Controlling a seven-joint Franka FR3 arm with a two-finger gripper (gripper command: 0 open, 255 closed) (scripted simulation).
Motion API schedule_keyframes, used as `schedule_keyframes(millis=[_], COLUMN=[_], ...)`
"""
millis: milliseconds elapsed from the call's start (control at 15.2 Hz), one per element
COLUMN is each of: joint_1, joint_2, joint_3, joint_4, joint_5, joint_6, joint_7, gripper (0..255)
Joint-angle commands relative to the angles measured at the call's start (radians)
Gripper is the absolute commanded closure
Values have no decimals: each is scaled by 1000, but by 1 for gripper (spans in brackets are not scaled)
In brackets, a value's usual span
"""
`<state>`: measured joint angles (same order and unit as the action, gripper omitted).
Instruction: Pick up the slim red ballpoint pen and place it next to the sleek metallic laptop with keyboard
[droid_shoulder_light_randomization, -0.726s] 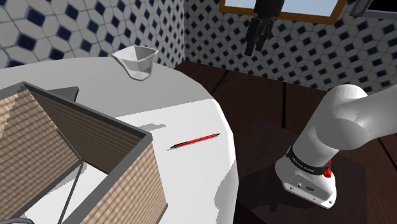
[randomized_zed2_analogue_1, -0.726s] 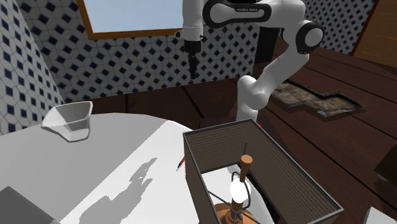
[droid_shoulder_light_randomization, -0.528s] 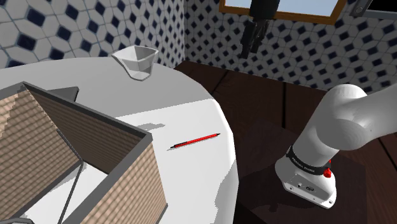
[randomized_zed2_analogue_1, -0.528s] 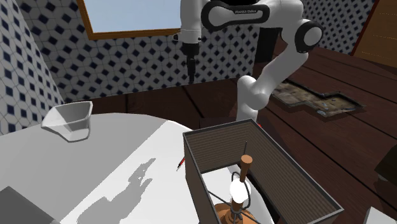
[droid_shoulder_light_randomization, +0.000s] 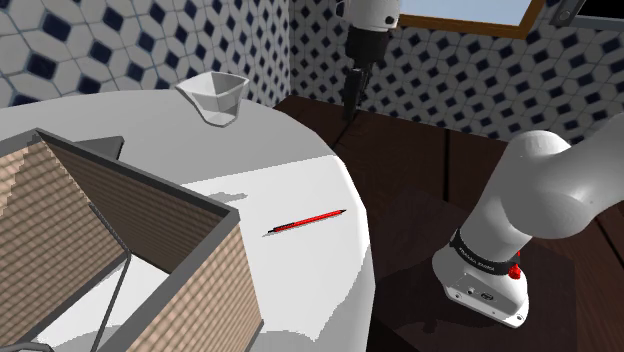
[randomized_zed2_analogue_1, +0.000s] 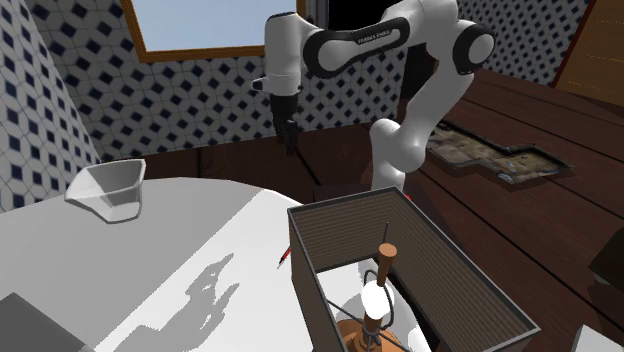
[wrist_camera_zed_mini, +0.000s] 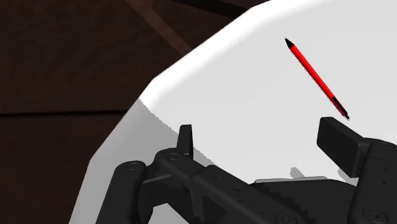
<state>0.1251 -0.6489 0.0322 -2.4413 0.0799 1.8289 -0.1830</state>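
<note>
A: Where was the red pen (droid_shoulder_light_randomization: 305, 222)?
B: Flat on the white tabletop (droid_shoulder_light_randomization: 285, 150), near its edge. Your claw (droid_shoulder_light_randomization: 352, 97) hung released, well apart from it. Approach step, I judged; next you needed to descend over the pen.

White table (droid_shoulder_light_randomization: 300, 180) with pen (droid_shoulder_light_randomization: 306, 222), bowl (droid_shoulder_light_randomization: 213, 96), lamp (droid_shoulder_light_randomization: 200, 290)

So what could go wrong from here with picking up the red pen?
1. The red pen is thin and lies flat, so the open gripper might press on the white table or push the pen instead of clasping it.
2. The pen lies near the table's curved edge; a nudge could roll it onto the dark floor.
3. The brown lampshade stands close to one end of the pen; the arm may brush its wall on the way down.
</note>
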Motion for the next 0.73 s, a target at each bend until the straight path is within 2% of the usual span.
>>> schedule_keyframes(millis=[0, 660], joint_1=[33, 167], joint_2=[42, 272], joint_3=[28, 150], joint_4=[-11, 1], joint_5=[9, 14], joint_6=[56, 286], joint_7=[-21, -128], gripper=[0, 0])
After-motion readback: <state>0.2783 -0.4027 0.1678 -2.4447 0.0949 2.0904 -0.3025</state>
